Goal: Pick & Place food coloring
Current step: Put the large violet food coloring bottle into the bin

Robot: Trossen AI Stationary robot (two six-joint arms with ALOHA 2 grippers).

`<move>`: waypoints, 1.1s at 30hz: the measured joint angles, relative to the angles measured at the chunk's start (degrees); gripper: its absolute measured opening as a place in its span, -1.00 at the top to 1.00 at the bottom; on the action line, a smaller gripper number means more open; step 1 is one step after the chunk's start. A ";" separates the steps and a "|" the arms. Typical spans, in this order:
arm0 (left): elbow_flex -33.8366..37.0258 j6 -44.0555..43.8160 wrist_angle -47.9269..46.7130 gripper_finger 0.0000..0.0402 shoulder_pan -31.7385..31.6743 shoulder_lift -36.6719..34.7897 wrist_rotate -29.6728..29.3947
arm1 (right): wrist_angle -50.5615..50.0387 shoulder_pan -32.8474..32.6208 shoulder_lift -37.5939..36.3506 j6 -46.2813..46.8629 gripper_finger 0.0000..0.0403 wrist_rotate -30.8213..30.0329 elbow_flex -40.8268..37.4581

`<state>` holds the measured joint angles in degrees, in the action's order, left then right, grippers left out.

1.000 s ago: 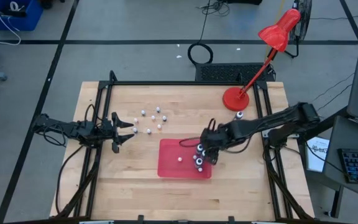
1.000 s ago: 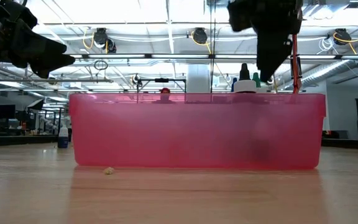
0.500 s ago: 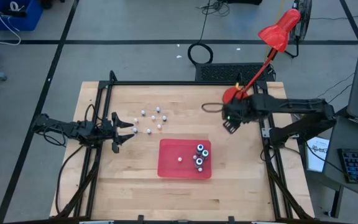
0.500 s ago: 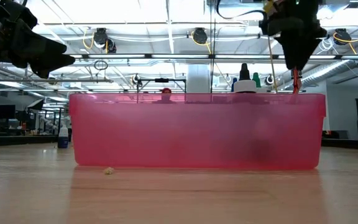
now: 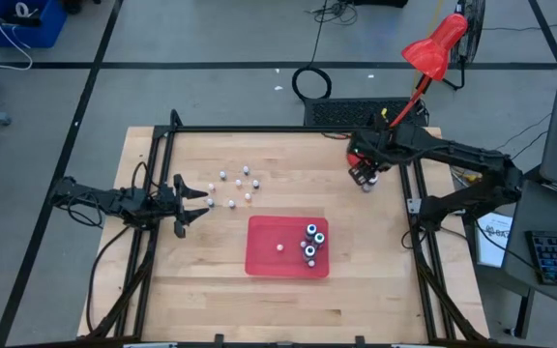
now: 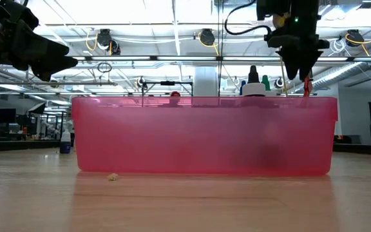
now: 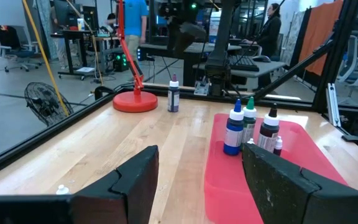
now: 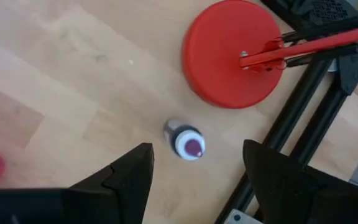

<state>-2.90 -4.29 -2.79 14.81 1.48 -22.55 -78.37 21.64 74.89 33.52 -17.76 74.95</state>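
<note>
Several food coloring bottles [image 5: 312, 240] stand upright in the right part of the red tray [image 5: 264, 253], with one tiny bottle [image 5: 279, 246] near its middle. More tiny bottles [image 5: 236, 184] lie scattered on the wood at the far left. A single bottle [image 8: 188, 143] with a white cap stands upright on the table beside the red lamp base [image 8: 232, 53]. My right gripper [image 5: 361, 177] hangs open above this bottle, pointing steeply down, without touching it. My left gripper [image 5: 199, 200] waits open and level at the table's left, near the scattered bottles.
The red desk lamp [image 5: 433, 48] leans over the far right corner, its round base [image 5: 366, 150] close to my right gripper. Black frame rails [image 8: 291, 118] run just right of the lone bottle. Bare wood lies in front of the tray and between tray and lamp.
My right gripper has left the right part of the tray, risen and swung toward the table's far right. It has turned at the wrist and now hangs over the lone bottle by the lamp base. The bottles in the tray stay where they were.
</note>
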 joint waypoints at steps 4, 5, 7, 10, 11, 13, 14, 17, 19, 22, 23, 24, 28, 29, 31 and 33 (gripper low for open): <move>0.00 0.00 0.00 -0.16 0.01 0.00 0.00 | 1.16 2.58 -0.02 -1.31 -0.16 2.90 -3.71; 0.00 0.00 0.00 -0.16 0.00 0.02 0.00 | 1.83 3.19 0.02 -2.20 -0.16 3.85 -5.19; 0.00 0.00 0.00 -0.16 0.00 0.01 0.00 | 3.89 4.29 0.00 -3.83 -0.16 5.15 -8.48; 0.00 0.00 0.00 -0.16 0.01 0.02 0.00 | 7.17 5.76 0.02 -5.20 -0.16 6.76 -13.05; 0.00 0.00 0.00 -0.16 0.02 0.00 0.00 | 8.47 6.24 0.02 -5.80 -0.16 7.59 -14.35; 0.00 0.00 0.00 -0.16 0.01 0.00 0.00 | 11.71 7.02 0.02 -6.55 -0.16 8.83 -16.82; 0.00 0.00 0.00 -0.16 0.01 0.00 0.00 | 13.34 7.39 0.02 -6.95 -0.16 9.10 -17.99; 0.00 0.00 0.00 -0.16 0.01 0.01 0.00 | 18.38 8.40 0.00 -8.22 -0.16 9.07 -21.10; 0.00 0.00 0.00 -0.16 0.00 0.02 0.00 | 21.25 9.11 0.02 -8.83 -0.15 9.08 -23.18; 0.00 0.00 0.00 -0.16 0.00 0.02 0.00 | 24.41 10.32 0.00 -8.97 -0.15 10.26 -25.96; 0.00 0.00 0.00 -0.16 0.02 0.02 0.00 | 25.29 10.72 0.00 -8.97 -0.15 11.11 -26.78; 0.00 0.00 0.00 -0.16 0.00 0.02 0.00 | 26.14 11.09 0.00 -8.99 -0.15 11.94 -27.55; 0.00 0.00 0.00 -0.16 0.01 0.01 0.00 | 28.58 12.03 0.02 -9.36 -0.15 13.42 -29.61; 0.00 0.00 0.00 -0.16 0.01 0.01 0.00 | 28.99 12.13 0.02 -9.38 -0.14 13.43 -29.78; 0.00 0.00 0.00 -0.16 0.00 0.01 0.00 | 29.87 12.16 0.00 -9.38 -0.14 13.42 -29.89; 0.00 0.00 0.00 -0.16 0.00 0.00 0.00 | 30.85 12.16 0.00 -9.37 -0.14 13.42 -29.89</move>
<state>-2.90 -4.29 -2.79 14.81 1.48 -22.55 -47.52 33.80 74.89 24.15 -4.34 45.06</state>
